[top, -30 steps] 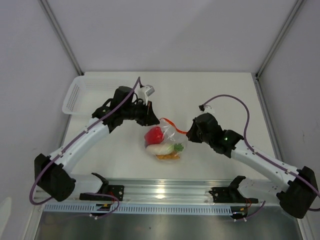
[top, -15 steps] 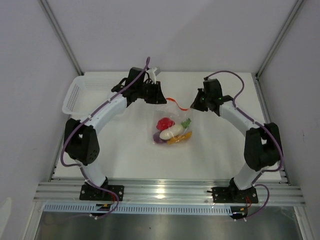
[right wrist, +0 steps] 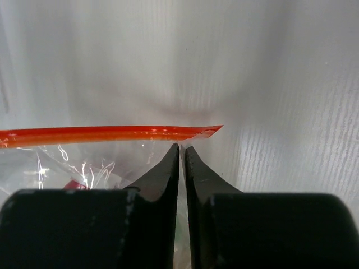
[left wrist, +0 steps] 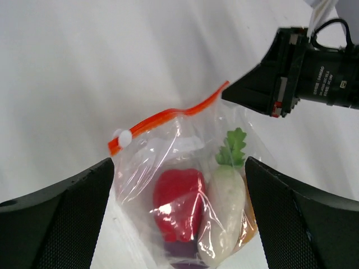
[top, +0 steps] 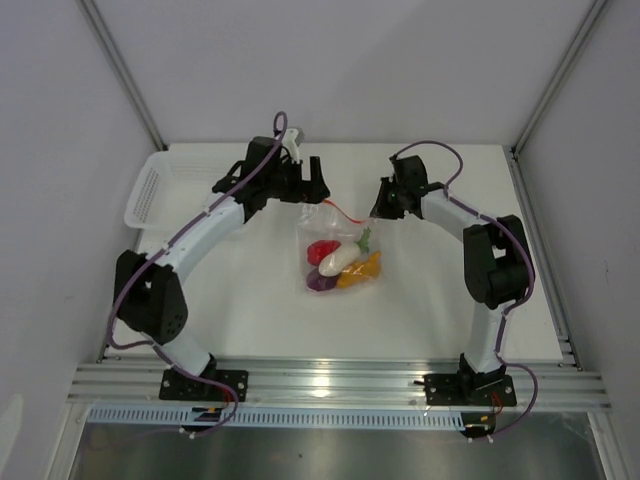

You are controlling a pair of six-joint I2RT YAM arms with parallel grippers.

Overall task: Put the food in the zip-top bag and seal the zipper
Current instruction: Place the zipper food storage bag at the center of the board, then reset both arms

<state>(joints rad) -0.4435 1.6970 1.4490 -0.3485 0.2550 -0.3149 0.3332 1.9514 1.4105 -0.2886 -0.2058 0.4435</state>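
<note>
The zip-top bag (top: 338, 252) lies on the table between my grippers. Inside it are the red food (top: 321, 249), the white one with green (top: 340, 258), the purple one (top: 319, 281) and the orange-yellow one (top: 362, 268). The orange-red zipper (top: 345, 209) runs along its far edge. My left gripper (top: 312, 192) is open, its fingers wide apart by the zipper's left end. My right gripper (top: 379, 208) is shut on the clear plastic just below the zipper's (right wrist: 112, 134) right end.
A white slotted basket (top: 158, 190) stands at the far left of the table. A white slider tab (left wrist: 120, 136) sits near the zipper's left end. The enclosure's walls and frame posts stand close behind the table.
Both arms have stretched far from their bases, carrying the bag toward the far side of the table. In the last half second the right gripper moved slightly left.
</note>
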